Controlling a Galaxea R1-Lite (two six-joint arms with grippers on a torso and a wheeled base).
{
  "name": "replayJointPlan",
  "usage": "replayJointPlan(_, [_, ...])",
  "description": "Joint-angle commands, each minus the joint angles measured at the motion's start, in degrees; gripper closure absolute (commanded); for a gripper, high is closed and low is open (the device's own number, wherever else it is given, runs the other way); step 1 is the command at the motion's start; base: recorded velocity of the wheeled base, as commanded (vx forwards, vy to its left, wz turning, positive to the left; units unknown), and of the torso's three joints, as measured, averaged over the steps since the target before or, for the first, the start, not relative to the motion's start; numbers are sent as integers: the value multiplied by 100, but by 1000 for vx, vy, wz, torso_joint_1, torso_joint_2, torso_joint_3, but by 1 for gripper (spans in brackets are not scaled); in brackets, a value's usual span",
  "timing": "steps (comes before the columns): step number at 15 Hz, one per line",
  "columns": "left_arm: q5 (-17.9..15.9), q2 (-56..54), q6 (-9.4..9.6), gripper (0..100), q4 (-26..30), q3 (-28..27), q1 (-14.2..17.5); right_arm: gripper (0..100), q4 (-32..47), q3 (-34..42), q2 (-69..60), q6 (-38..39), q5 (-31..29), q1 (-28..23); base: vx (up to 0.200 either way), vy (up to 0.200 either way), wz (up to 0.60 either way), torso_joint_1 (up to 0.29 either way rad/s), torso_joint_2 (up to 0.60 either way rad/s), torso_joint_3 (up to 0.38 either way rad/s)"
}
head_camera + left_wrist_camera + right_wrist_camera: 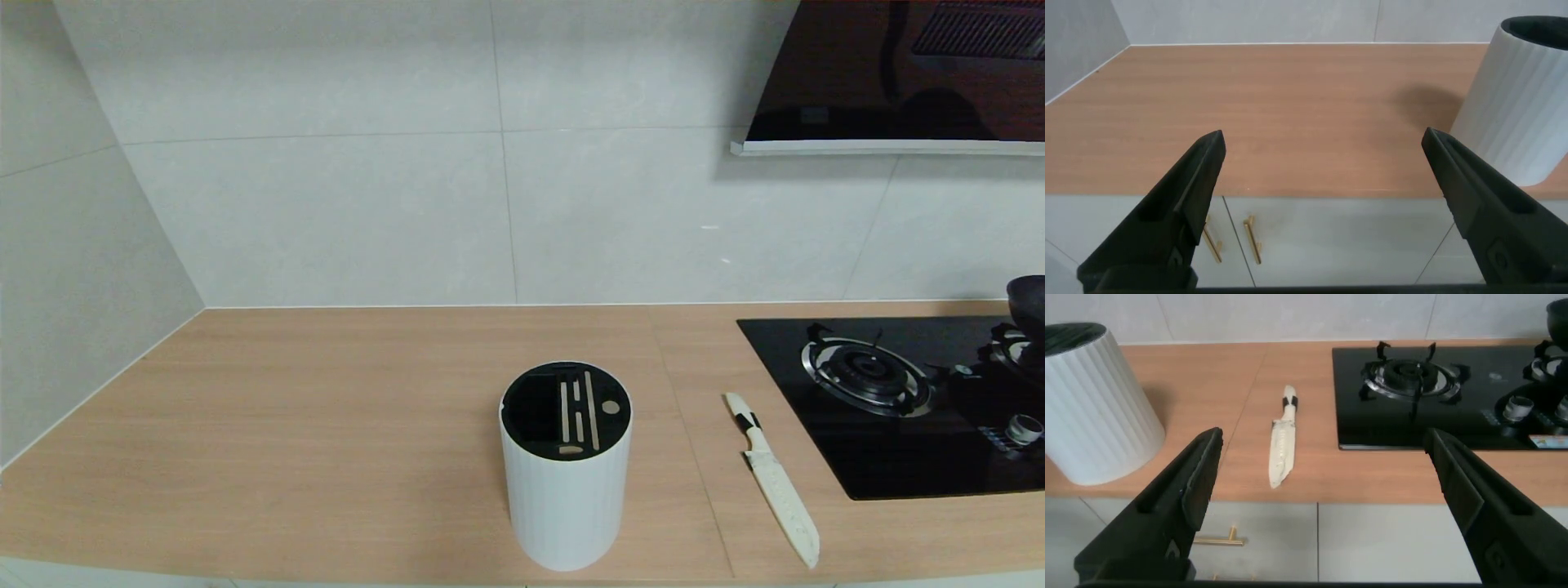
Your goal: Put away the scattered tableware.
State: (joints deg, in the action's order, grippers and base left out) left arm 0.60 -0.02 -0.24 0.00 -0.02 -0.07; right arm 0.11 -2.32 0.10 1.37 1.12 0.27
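Observation:
A cream-white knife [774, 478] with a black band on its handle lies flat on the wooden counter [343, 425], blade toward the front edge; it also lies ahead of my right gripper [1319, 469] as the knife [1283, 437]. Left of it stands a white ribbed round knife holder [566, 465] with a black slotted top, upright. The holder [1094, 400] is off to one side of the right gripper, and the holder [1519, 98] is beside my left gripper [1323, 171]. Both grippers are open, empty, and held off the counter's front edge.
A black gas hob [898, 400] with burners fills the counter's right end, with a dark pot [1029, 302] at its far edge. A range hood [898, 82] hangs above. Tiled walls close the back and left. Cabinet doors with gold handles [1249, 241] lie below the counter.

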Motion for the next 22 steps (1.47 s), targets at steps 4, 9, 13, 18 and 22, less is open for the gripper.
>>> replayJointPlan(4, [2, 2, -2, 0, 0, 2, -1, 0, -72, -1078, 1783, 83, 459, 52, 0, 0, 0, 0, 0, 0])
replayJointPlan(9, [2, 2, -2, 0, 0, 2, -1, 0, -116, -1693, 3980, 66, 600, 668, 0, 0, 0, 0, 0, 0])
replayJointPlan(13, [2, 2, -2, 0, 0, 2, -1, 0, -433, -2080, 5369, 83, 521, 1133, 0, 0, 0, 0, 0, 0])
replayJointPlan(18, [2, 2, -2, 0, 0, 2, -1, 0, -2199, -2326, 7496, 66, 503, 1151, 0, 0, 0, 0, 0, 0])
replayJointPlan(22, [2, 2, -2, 0, 0, 2, -1, 0, -2656, -2440, 8480, 30, 486, 1177, 0, 0, 0, 0, 0, 0])
